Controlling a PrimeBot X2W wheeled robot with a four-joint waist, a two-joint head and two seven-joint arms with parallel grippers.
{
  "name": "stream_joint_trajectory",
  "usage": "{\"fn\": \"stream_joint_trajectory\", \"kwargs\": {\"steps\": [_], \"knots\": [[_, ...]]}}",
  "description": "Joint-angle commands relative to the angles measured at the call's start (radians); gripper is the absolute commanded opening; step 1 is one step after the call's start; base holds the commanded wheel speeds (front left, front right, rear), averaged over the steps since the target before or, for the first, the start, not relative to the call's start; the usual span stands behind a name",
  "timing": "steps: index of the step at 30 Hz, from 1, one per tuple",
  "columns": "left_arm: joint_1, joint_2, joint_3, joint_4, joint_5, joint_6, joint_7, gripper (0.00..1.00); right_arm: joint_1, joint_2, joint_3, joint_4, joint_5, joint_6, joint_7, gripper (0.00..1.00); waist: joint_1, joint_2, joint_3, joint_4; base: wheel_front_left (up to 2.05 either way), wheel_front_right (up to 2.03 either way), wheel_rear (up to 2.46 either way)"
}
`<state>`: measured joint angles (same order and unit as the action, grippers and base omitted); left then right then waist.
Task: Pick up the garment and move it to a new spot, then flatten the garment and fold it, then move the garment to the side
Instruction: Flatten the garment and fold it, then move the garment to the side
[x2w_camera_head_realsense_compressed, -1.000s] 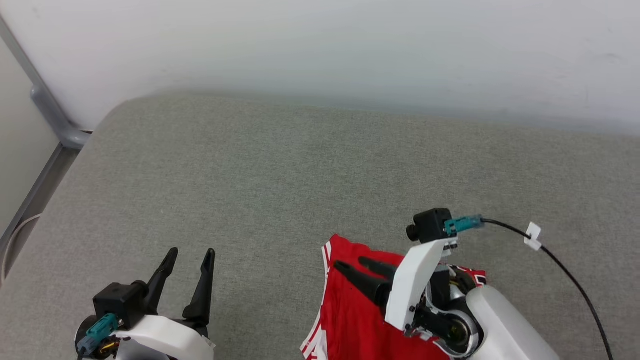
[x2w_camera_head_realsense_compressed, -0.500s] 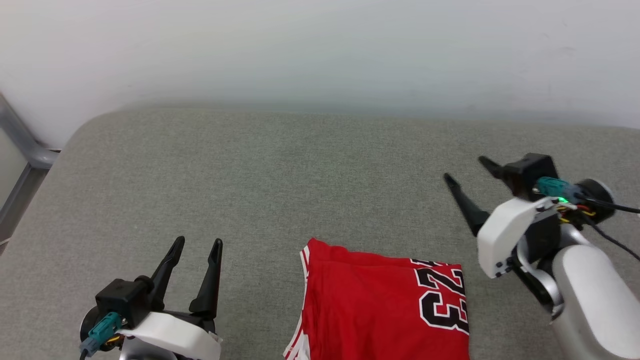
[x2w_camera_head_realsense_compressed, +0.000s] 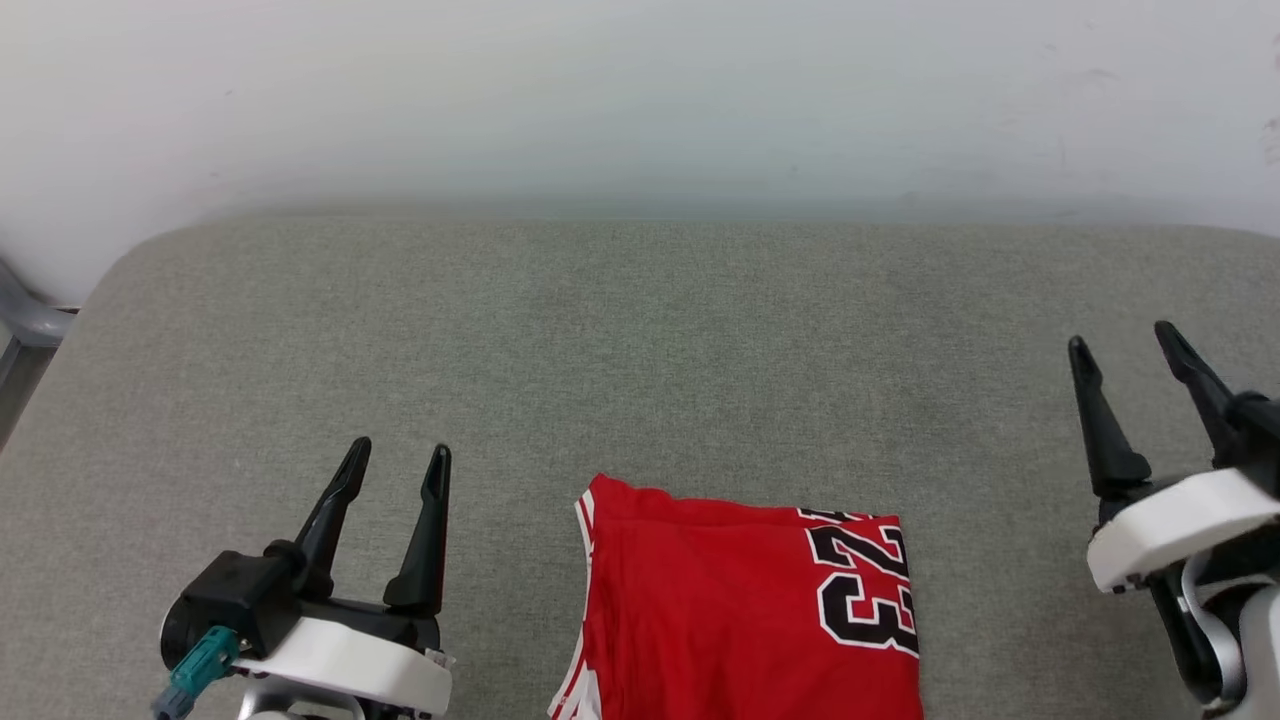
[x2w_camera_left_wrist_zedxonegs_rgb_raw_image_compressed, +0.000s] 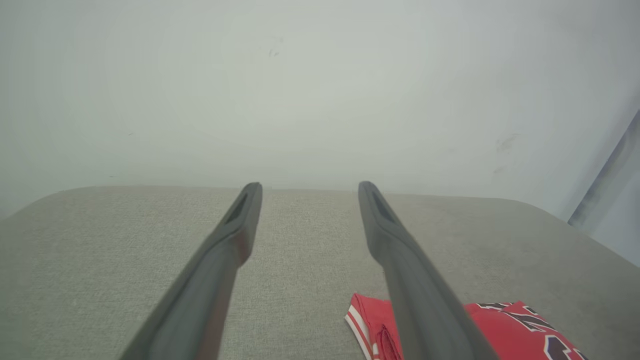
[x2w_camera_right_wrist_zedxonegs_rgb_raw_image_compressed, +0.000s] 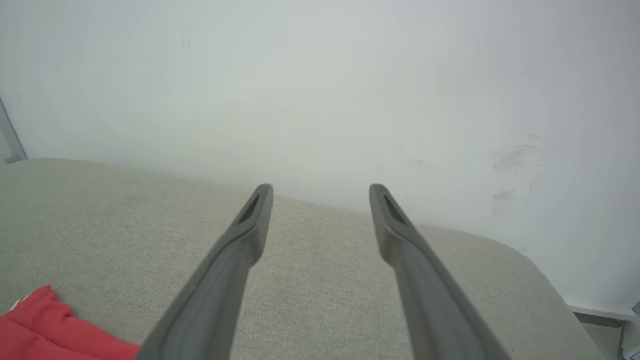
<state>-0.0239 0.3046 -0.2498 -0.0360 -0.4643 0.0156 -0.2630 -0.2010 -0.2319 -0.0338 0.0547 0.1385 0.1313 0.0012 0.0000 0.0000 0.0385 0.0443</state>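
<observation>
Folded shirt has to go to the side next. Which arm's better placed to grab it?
Left, probably. The left gripper is open and sits close beside the shirt. The right gripper, also open, stands farther off and beyond its right edge.

A grey, woven-fabric cushioned surface (x2w_camera_head_realsense_compressed: 640, 330) with rounded far corners carries everything, and its far edge meets a pale wall (x2w_camera_head_realsense_compressed: 640, 90). A red jersey (x2w_camera_head_realsense_compressed: 720, 610) lies directly on the surface, folded into a flat rectangle near the near edge, a little right of the middle in the head view, and it runs off the bottom of that view. Black numerals "23" outlined in white face up along its right side, and red-and-white striped trim shows at its left edge.
</observation>
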Motion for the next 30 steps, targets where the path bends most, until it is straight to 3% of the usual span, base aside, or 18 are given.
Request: {"fn": "stream_joint_trajectory", "kwargs": {"steps": [1, 10, 21, 26, 30], "knots": [[0.019, -0.009, 0.011, -0.004, 0.013, -0.009, -0.002, 1.0, 0.028, 0.023, -0.022, -0.025, 0.004, -0.001, -0.017, 1.0, 0.0, 0.0, 0.003, 0.003, 0.0, 0.0, 0.0], [0.039, -0.074, 0.079, -0.012, 0.076, -0.071, -0.002, 1.0, 0.174, 0.129, -0.08, -0.145, -0.034, -0.001, -0.074, 1.0, 0.0, 0.0, 0.018, 0.012, 0.0, 0.0, 0.0], [0.045, -0.113, 0.109, 0.013, 0.123, -0.11, -0.002, 1.0, 0.202, 0.164, -0.084, -0.129, -0.04, -0.001, -0.087, 1.0, 0.0, 0.0, 0.021, 0.015, 0.0, 0.0, 0.0], [0.038, -0.123, 0.114, 0.021, 0.137, -0.121, -0.002, 1.0, 0.2, 0.161, -0.071, -0.126, -0.036, -0.001, -0.047, 1.0, 0.0, 0.0, 0.027, 0.018, 0.0, 0.0, 0.0], [0.031, -0.131, 0.112, 0.027, 0.147, -0.127, -0.002, 1.0, 0.223, 0.135, -0.027, -0.126, -0.009, -0.001, 0.073, 1.0, 0.0, 0.0, 0.037, 0.027, 0.0, 0.0, 0.0]]}}
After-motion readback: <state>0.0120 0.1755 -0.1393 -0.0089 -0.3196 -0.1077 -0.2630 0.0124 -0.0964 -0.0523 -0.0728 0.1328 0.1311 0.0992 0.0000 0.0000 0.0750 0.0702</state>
